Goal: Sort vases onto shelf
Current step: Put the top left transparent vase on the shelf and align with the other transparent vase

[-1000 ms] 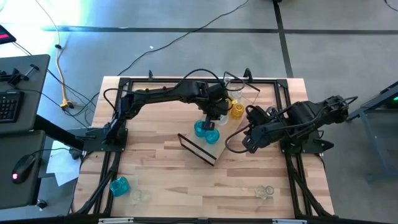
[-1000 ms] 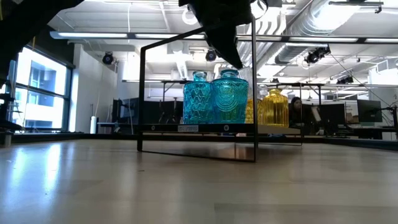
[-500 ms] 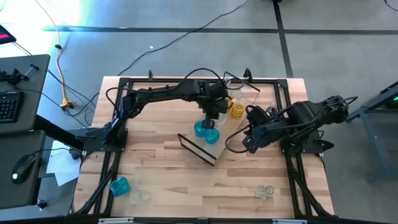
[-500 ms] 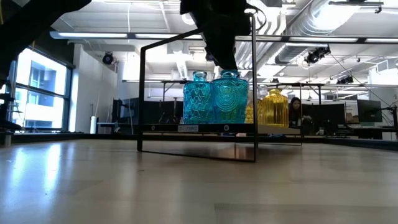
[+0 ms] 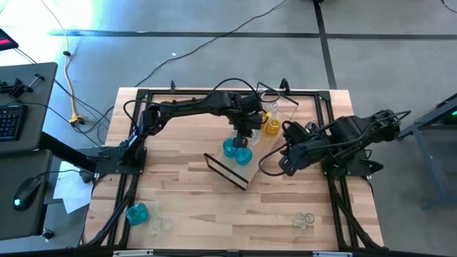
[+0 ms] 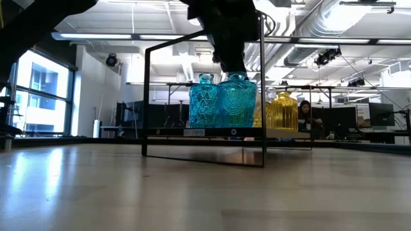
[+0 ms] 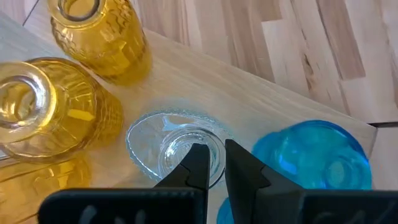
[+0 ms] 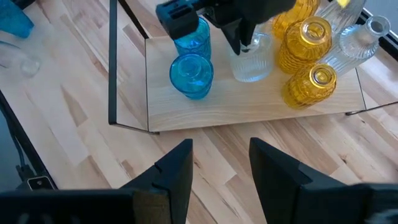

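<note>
Left claw (image 8: 247,42) pinches clear vase (image 8: 250,62) on shelf (image 8: 249,99); teal vases (image 8: 191,76) beside.

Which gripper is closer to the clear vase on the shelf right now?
Left. The left gripper is shut on the rim of the clear vase on the shelf. The right gripper is open, hovering over the table off the shelf's long edge.

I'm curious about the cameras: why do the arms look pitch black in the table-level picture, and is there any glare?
Low view: bright windows and ceiling lights backlight the arm, while the teal vases glow. High view: a bluish-white glare patch lies on the floor beyond the table.
</note>
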You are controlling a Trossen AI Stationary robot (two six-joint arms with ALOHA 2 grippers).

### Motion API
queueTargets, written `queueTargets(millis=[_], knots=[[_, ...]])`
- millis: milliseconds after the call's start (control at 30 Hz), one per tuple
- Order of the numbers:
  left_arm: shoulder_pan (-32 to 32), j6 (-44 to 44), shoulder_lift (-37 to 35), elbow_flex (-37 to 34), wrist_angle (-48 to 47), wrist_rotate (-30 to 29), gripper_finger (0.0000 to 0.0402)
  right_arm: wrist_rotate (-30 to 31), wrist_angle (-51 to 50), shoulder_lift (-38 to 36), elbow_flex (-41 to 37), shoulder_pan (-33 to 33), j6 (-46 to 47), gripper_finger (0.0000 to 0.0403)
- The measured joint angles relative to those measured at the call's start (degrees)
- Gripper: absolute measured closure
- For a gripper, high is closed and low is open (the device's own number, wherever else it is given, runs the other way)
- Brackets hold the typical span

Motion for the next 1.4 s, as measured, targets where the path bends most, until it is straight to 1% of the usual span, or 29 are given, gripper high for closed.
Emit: queueTargets(millis=[200, 333, 500, 767, 900, 1400], knots=[[-0.4, -0.4, 1.6, 0.0, -0.2, 1.1, 0.0382, 0.0, 0.0, 0.0, 0.0, 0.0, -0.4, 0.0263], [-0.9, -0.8, 1.5, 0.0, 1.3, 1.2, 0.0382, 0.0, 0.0, 0.0, 0.0, 0.0, -0.4, 0.0263], [-0.8, -1.8, 1.5, 0.0, 0.5, 2.0, 0.0381, 0.0, 0.0, 0.0, 0.0, 0.0, -0.4, 0.0263], [-0.8, -1.8, 1.5, 0.0, 0.9, 2.4, 0.0348, 0.0, 0.0, 0.0, 0.0, 0.0, -1.1, 0.0263], [-0.8, -1.8, 1.5, 0.0, 1.0, 2.4, 0.0338, 0.0, 0.0, 0.0, 0.0, 0.0, -1.1, 0.0263], [-0.8, -1.8, 1.5, 0.0, 2.2, 2.4, 0.0335, 0.0, 0.0, 0.0, 0.0, 0.0, -1.5, 0.0263]])
